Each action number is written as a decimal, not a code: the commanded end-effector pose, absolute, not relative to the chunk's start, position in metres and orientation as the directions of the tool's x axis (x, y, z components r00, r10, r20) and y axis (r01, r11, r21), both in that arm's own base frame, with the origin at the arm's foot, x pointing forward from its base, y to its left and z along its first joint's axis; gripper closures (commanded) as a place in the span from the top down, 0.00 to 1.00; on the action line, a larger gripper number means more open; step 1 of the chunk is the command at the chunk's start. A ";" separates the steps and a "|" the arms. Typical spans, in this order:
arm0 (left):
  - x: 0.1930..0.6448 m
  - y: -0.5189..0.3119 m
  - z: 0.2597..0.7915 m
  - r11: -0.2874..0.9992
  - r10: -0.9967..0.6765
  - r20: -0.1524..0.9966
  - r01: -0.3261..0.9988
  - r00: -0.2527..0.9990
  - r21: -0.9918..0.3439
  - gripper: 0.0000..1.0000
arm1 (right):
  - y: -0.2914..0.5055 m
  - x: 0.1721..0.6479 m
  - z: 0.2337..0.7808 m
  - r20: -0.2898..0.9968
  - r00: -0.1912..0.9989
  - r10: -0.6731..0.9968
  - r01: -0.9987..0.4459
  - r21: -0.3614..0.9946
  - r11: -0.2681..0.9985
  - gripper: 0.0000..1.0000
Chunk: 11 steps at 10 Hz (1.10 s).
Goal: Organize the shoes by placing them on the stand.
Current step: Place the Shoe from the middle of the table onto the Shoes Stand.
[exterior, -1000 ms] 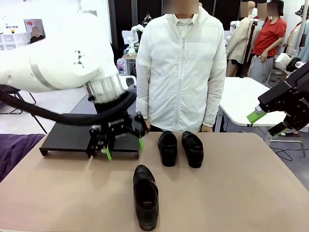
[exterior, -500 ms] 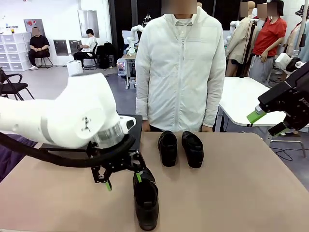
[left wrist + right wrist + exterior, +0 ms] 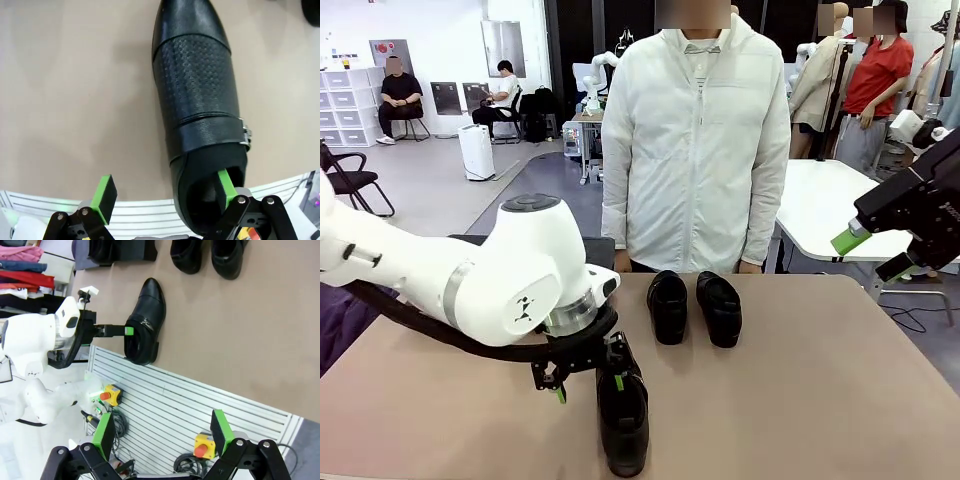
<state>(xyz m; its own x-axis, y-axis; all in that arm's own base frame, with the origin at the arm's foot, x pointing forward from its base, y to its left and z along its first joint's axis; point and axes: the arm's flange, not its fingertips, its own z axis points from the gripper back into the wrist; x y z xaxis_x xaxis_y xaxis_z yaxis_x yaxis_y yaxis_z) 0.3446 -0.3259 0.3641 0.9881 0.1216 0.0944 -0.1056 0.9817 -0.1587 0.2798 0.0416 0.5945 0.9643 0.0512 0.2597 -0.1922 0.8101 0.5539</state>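
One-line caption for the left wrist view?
Open left end effector straddles one wall of the black shoe on the tan table: one green pad inside its opening, one outside.

Bright, even indoor light, just soft shadows on the table (image 3: pixel 820 400). Slight sheen on the near shoe (image 3: pixel 195 90), and both wrist views bend at the edges.

Four shoes (image 3: pixel 623 430) (image 3: pixel 668 305) (image 3: pixel 720 308), one stand (image 3: pixel 603 252), two claws (image 3: pixel 165 182) (image 3: pixel 163 426)
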 end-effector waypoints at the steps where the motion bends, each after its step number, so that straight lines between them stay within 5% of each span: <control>1: 0.352 -0.336 0.358 0.989 0.113 0.067 -0.106 0.991 -0.099 1.00 | 0.041 0.281 0.598 0.255 0.966 0.051 -0.193 0.571 0.798 1.00; 4: 0.355 -0.338 0.350 0.988 0.114 0.073 -0.106 0.991 -0.109 1.00 | 0.041 0.281 0.598 0.255 0.966 0.051 -0.193 0.571 0.798 1.00; 5: 0.356 -0.339 0.349 0.989 0.108 0.063 -0.101 0.992 -0.105 0.42 | 0.041 0.281 0.598 0.255 0.966 0.051 -0.193 0.571 0.798 1.00; 6: 0.354 -0.340 0.349 0.989 0.102 0.064 -0.095 0.993 -0.110 0.00 | 0.041 0.281 0.598 0.255 0.966 0.051 -0.193 0.571 0.798 1.00; 11: 0.353 -0.345 0.345 0.993 0.091 0.101 -0.082 0.991 -0.090 0.00 | 0.041 0.281 0.598 0.255 0.966 0.051 -0.193 0.571 0.798 1.00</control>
